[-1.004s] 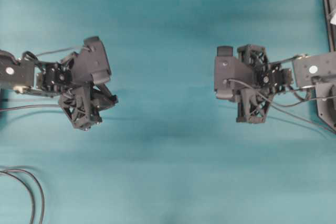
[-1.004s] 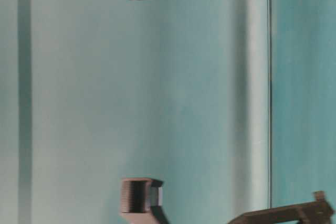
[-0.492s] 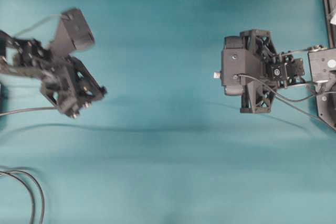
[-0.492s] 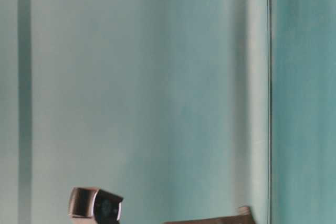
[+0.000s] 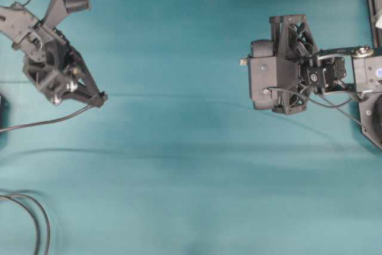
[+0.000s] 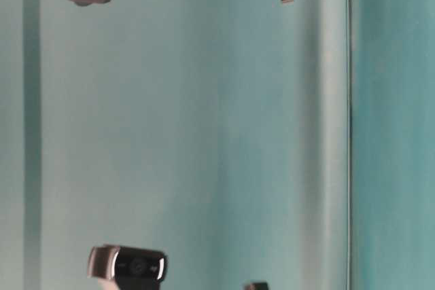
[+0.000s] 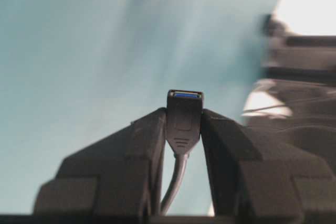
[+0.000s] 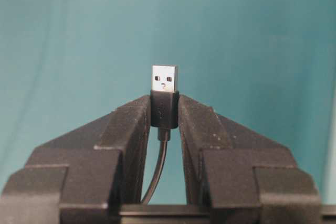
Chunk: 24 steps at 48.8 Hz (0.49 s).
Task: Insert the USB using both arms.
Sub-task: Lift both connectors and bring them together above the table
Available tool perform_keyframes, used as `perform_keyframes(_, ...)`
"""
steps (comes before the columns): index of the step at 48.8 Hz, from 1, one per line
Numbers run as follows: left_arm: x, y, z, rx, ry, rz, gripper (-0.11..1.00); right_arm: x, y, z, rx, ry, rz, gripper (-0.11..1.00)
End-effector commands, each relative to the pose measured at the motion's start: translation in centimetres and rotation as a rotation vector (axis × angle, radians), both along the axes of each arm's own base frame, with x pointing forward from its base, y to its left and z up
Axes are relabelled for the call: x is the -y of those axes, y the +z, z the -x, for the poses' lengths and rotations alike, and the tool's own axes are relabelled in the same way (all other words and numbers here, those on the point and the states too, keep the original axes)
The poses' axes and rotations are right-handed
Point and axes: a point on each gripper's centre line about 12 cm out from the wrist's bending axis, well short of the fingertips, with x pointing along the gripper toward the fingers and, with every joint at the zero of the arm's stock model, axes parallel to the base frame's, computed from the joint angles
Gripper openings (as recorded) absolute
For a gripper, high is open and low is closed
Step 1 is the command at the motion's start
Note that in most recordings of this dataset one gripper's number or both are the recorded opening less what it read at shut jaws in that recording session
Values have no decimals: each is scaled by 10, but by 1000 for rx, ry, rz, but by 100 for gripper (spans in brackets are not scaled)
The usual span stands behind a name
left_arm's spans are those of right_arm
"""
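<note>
Two grips on: right gripper (image 8: 164,111) pinches the USB (image 8: 165,80), silver tip past fingertips; left gripper (image 7: 184,129) clamps black socket end (image 7: 184,116). USB well apart from socket, over teal table (image 5: 191,177).

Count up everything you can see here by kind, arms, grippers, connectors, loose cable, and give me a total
Robot arms: 2
Grippers: 2, the left gripper shut on the socket end, the right gripper shut on the USB
Cable connectors: 2, the black socket end and the silver-tipped USB
Looped dark cable on the table: 1
Total: 7
</note>
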Motion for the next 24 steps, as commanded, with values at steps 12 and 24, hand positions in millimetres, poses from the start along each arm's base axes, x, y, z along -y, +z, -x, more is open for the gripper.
perform_keyframes(12, -22, -22, -19, 46, -92, 339, 12, -12, 21, 0, -27, 85, 252, 18)
perform_keyframes(24, -41, -25, -49, 81, -165, 359, 12, -31, 8, 4, -83, 73, 547, 18)
